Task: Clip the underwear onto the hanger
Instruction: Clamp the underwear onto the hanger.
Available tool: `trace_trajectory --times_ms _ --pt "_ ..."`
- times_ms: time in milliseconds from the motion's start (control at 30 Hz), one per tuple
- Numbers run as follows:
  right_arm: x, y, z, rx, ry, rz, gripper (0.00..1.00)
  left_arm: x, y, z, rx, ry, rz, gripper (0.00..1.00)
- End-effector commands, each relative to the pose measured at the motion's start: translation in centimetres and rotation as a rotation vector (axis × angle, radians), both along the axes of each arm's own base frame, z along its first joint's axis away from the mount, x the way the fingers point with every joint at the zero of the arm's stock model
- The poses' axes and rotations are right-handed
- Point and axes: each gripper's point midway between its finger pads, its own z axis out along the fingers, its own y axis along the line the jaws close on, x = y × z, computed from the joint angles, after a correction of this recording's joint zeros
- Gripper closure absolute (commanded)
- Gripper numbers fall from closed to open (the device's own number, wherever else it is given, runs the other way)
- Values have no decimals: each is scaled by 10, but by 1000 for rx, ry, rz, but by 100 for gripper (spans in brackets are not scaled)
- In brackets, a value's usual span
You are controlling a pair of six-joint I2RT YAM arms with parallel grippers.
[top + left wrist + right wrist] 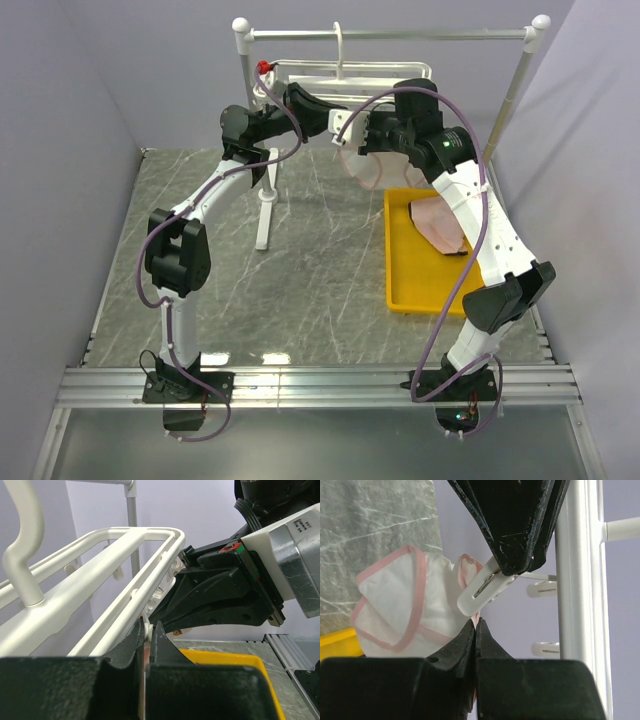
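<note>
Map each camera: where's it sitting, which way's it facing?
Top external: high behind the bases, looking down on the table, both arms, the hanger and the yellow tray.
Left wrist: beside the hanger, facing the right gripper; own left gripper at bottom.
Right wrist: faces the underwear and clip, left gripper above; own fingers at bottom.
Shared: both wrist views show the hanger bars.

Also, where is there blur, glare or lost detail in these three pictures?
Top external: even light, all sharp, a faint glare on the table near the bases. Left wrist: the hanger is pale, with low contrast. Right wrist: the right gripper is dark, with little detail; the underwear is sharp.
</note>
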Motion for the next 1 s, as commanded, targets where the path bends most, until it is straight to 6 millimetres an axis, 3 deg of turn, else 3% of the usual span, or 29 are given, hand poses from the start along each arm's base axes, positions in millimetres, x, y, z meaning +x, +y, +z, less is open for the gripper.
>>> trace_trajectory --times_ms 0,433,967 --pt "-1 9 32 58 -85 29 100 -37 -11 -22 124 -55 -168 100" --pt "-11 18 38 112 -65 86 100 -39 -15 -30 139 -103 -172 100" --pt "-24 24 67 193 -120 140 100 -42 -14 -42 175 -129 -191 100"
